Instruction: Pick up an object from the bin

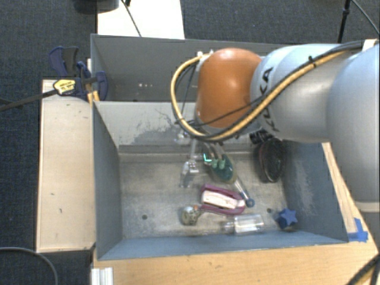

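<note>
Hovering low mid-back in bin (142, 218), gripper (200, 166) sits just beside a dark green rounded obj (223, 170); we can't tell if it's open or clenched. Approach step, we reckon; nxt: centre over it, close.

Seven loose things lie in the grey metal bin (148, 206), one of each kind. They are a dark green lump (223, 169) at twelve o'clock, a black oval brush (270, 159) at two, a blue-tipped clear stick (243, 196), a maroon-and-white flat packet (222, 200), a blue star-shaped block (288, 218) at four, a clear plastic vial (243, 224) at six, and a small round greyish ball (190, 216) at eight.
</note>
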Tool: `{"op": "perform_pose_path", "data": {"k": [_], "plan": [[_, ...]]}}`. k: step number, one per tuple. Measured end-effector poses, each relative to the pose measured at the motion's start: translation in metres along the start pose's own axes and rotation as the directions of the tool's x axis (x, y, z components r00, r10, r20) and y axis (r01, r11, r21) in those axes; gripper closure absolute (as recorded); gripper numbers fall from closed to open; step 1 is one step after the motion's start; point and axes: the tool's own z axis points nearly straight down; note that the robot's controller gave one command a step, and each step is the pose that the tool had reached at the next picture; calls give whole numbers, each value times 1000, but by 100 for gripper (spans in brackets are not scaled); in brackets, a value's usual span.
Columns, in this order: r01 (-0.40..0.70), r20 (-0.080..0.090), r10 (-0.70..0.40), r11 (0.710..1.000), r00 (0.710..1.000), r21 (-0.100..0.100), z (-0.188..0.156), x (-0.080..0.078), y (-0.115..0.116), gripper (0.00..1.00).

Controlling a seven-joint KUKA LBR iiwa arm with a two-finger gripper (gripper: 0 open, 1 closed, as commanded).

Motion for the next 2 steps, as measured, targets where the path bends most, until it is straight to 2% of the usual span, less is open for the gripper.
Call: {"op": "perform_pose_path", "data": {"k": [1,2], "plan": [[149,13,-149,989,989,-2,86,44,-67,0],[30,4,-30,1000,1000,2,57,90,-130,0]]}}
